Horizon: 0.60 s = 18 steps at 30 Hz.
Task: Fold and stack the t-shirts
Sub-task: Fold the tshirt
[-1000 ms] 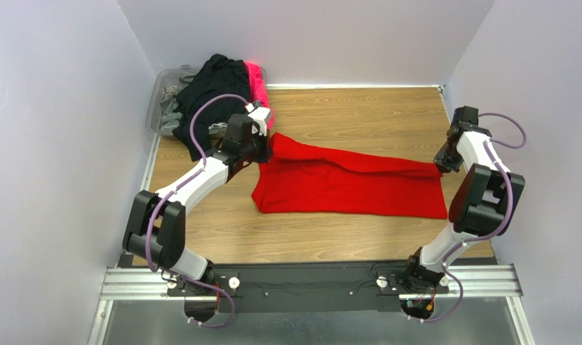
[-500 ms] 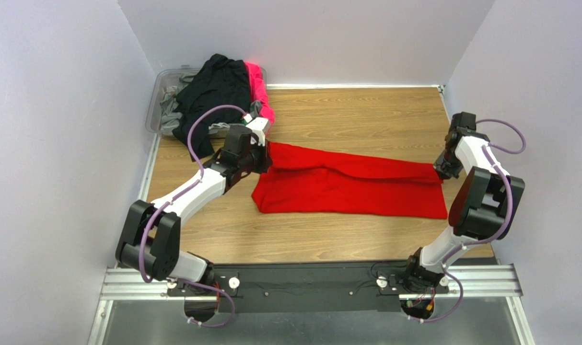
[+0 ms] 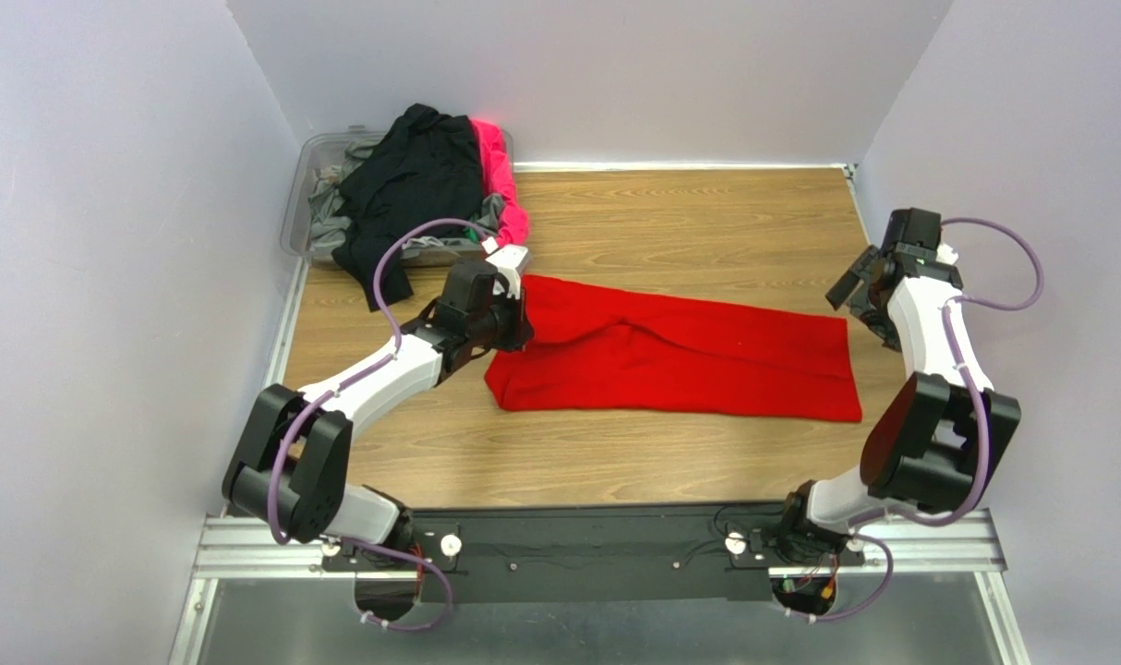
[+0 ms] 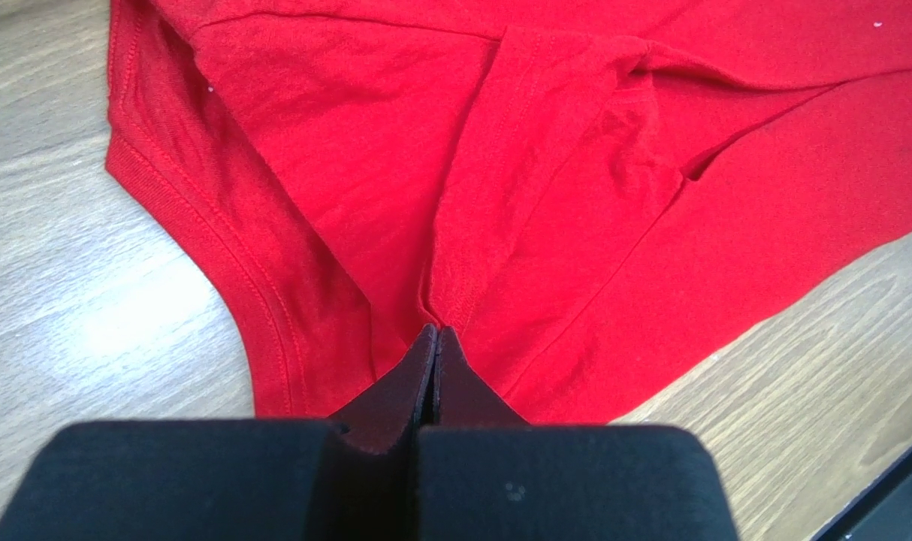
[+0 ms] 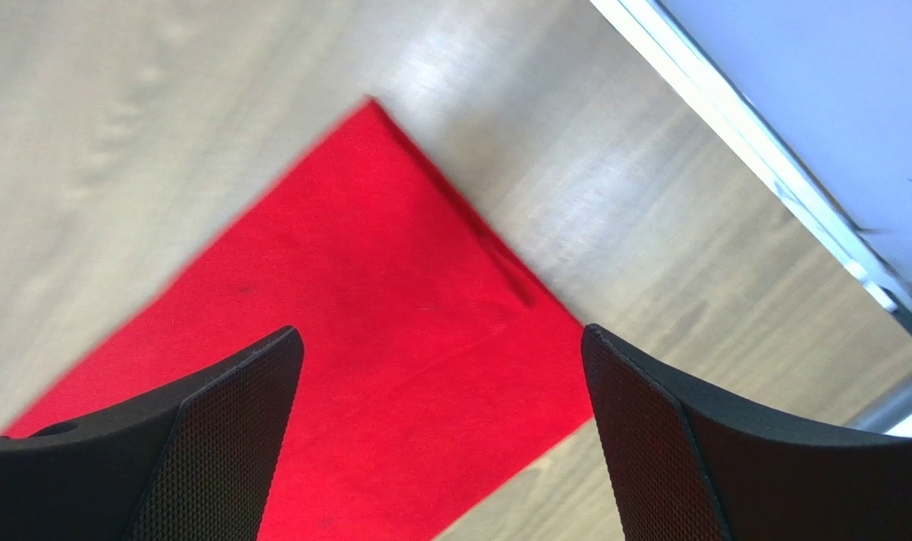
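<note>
A bright red t-shirt (image 3: 677, 360) lies folded lengthwise into a long band across the wooden table. My left gripper (image 3: 515, 322) is at its left end, shut, with a fold of red cloth (image 4: 540, 169) pinched at the fingertips (image 4: 432, 335). My right gripper (image 3: 858, 288) hangs open just beyond the shirt's right end, nothing between its fingers. In the right wrist view, the shirt's flat corner (image 5: 348, 327) lies below the wide-apart jaws.
A clear bin (image 3: 307, 180) stands at the back left, heaped with a black shirt (image 3: 414, 173), a hot pink one (image 3: 494, 166) and grey cloth (image 3: 333, 222). Pale lavender walls close in left, right and back. The black base rail (image 3: 594, 534) runs along the near edge.
My right gripper opened, let go of the shirt's right end and drew back and up to the right; that end now lies flat. My left gripper shifted slightly nearer, still gripping.
</note>
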Available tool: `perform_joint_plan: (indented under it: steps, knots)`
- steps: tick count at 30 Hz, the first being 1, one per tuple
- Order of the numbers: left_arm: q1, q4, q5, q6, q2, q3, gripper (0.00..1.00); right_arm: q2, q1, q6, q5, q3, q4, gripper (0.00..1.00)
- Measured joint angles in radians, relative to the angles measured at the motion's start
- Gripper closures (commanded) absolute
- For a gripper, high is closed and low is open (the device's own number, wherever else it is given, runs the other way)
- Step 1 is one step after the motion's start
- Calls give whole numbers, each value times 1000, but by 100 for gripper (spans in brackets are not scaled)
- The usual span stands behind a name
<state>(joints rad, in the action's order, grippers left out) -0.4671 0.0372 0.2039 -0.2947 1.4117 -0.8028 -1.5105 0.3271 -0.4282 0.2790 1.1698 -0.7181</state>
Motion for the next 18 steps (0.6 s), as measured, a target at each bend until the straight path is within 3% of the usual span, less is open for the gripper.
perform_joint_plan:
  steps: [6,11,18]
  knots:
    - [0,-13,6,-10,0,11,100,40,-97,-34,-87,0,44,4]
    - [-16,-16,14,-14,0,60,100,-7,-354,-67,-167,16,92,5]
    - [-35,-14,17,-19,3,122,100,-215,-645,-100,-268,164,162,13]
